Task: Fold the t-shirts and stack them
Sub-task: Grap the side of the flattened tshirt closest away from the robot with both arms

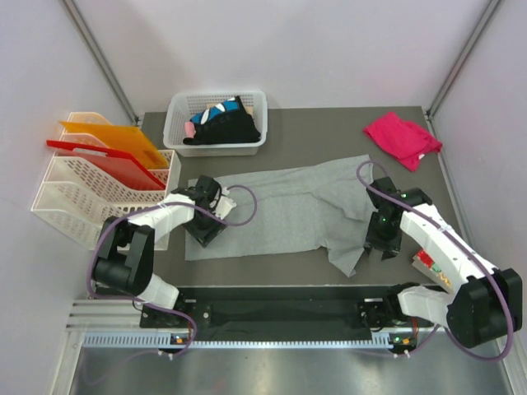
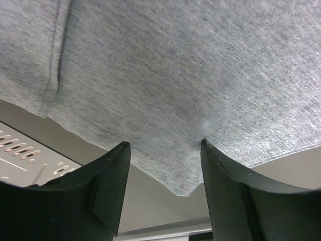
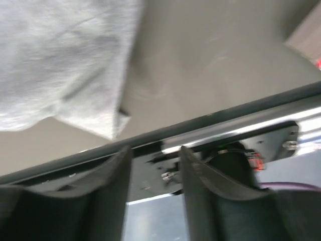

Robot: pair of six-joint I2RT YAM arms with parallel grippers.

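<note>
Dark counter [image 1: 313,132], white-walled cell.

Grey t-shirt [image 1: 280,210] is spread across the middle, long axis 9 to 3 o'clock. It is flat on the 9 o'clock half and bunched and doubled over toward 4 o'clock, where a flap [image 3: 90,115] reaches for the near edge.

Left jaws are held apart, straddling the shirt's 7 o'clock corner [image 2: 175,175]. Cloth lies between them but is not clamped. Right jaws are apart too, with nothing between them, set just off the flap over bare counter by the near rail.

Likely failures, as judged from this:
- Only the corner tip gets pinched on the left, so the hold could slip on lift.
- If the left side is pulled alone, the whole shirt would be dragged rather than folded.
- The bunched 4 o'clock side gets folded in as it lies, giving a skewed, lumpy fold.
- The left arm's purple cable [image 1: 252,206] loops over the cloth and could snag it.

Pink t-shirt [image 1: 402,138] is crumpled at 2 o'clock. Black t-shirts [image 1: 222,127] are heaped in the basket [image 1: 177,123] at 11 o'clock. Neither is folded and no stack is started.
</note>
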